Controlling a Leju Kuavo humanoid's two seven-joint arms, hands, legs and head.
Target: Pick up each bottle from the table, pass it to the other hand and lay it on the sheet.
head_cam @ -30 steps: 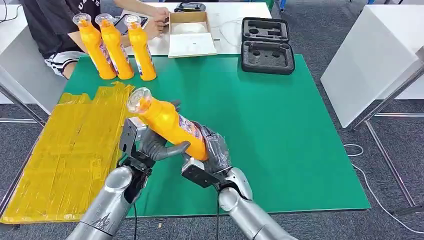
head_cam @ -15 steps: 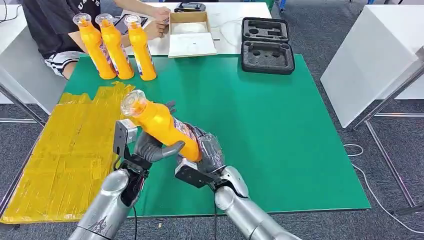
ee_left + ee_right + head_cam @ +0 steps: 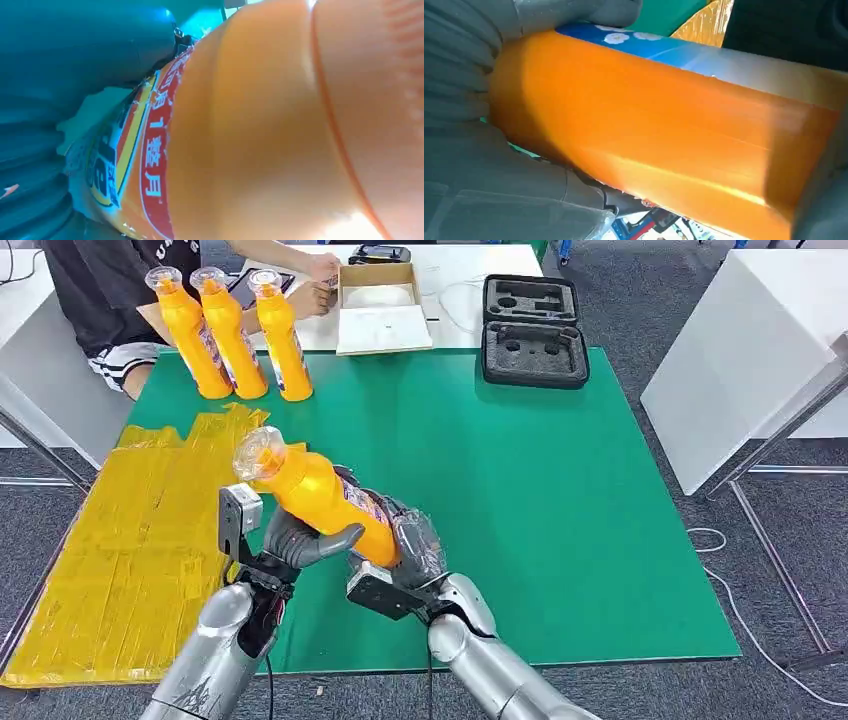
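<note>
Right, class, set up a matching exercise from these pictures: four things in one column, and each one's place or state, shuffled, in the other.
Things:
1. held bottle
2. three bottles
3. yellow sheet
4. black case

Places or states:
A. open, at the mat's far right edge
B. tilted, gripped between both hands
C. flat along the table's left side
D. upright in a row at the far left

Pairs: 1-B, 2-D, 3-C, 4-A

The held orange bottle (image 3: pixel 260 130) bears a red-bordered label reading "1整月"; its other characters are too cropped to read.
</note>
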